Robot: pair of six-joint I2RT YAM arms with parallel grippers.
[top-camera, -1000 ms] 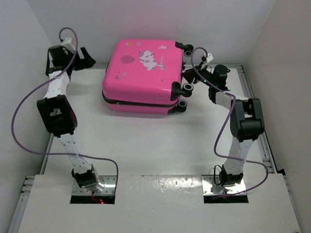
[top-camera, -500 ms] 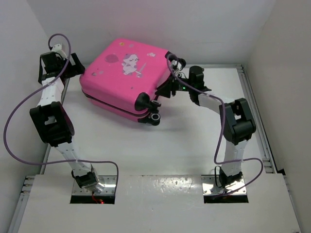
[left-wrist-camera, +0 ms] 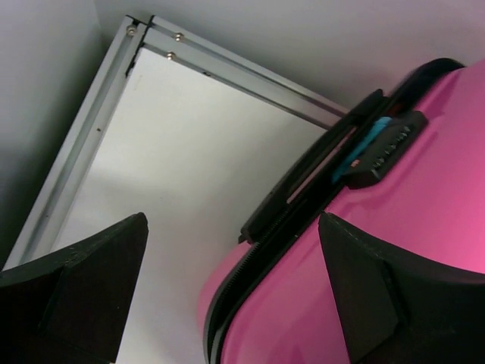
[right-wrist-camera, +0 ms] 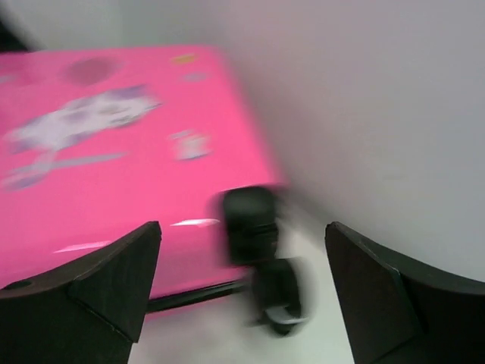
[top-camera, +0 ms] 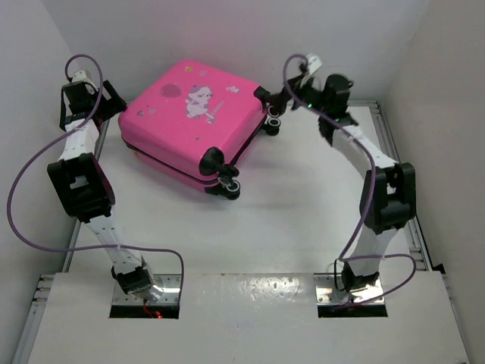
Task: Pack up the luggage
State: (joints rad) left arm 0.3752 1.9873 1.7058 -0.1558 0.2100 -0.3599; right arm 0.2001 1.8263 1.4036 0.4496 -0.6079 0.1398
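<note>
The luggage (top-camera: 189, 121) is a closed bright pink suitcase with a white cartoon print, lying flat and turned askew at the back of the table. Its black wheels (top-camera: 227, 178) point front right. My left gripper (top-camera: 114, 102) is open at its left corner; the left wrist view shows the pink shell (left-wrist-camera: 394, 250), the black zipper seam and the carry handle (left-wrist-camera: 318, 163) between my fingers. My right gripper (top-camera: 292, 97) is open by the far right wheel (top-camera: 271, 121). The blurred right wrist view shows the luggage (right-wrist-camera: 114, 152) and that wheel (right-wrist-camera: 261, 250) ahead of the open fingers.
White walls enclose the table on three sides. Metal rails run along the table's left edge (top-camera: 83, 205), its right edge (top-camera: 394, 144) and the back left corner (left-wrist-camera: 114, 91). Purple cables loop from both arms.
The luggage has been turned and shoved left, its wheel end swinging toward the front. My right gripper pushed in, then drew back up to the rear wheel. My left gripper shifted left.
</note>
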